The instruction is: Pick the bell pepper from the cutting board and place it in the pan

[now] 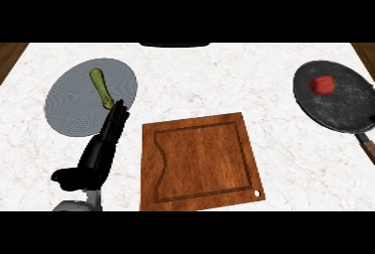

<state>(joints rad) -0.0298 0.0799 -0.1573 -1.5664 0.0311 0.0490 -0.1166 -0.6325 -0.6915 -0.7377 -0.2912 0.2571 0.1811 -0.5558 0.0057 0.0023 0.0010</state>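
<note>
A red bell pepper (323, 84) lies inside the dark pan (344, 111) at the right of the counter. The pan's handle (366, 145) runs toward the lower right edge. The wooden cutting board (200, 161) lies in the middle with nothing on it. My left hand (102, 149) shows at the lower left, fingers straight and pointing up toward the grey plate, holding nothing. My right hand shows nowhere in the head view.
A grey round plate (77, 106) at the left carries a long green vegetable (101, 87). My left fingertips overlap its lower right rim. A dark object (174, 44) sits at the counter's far edge.
</note>
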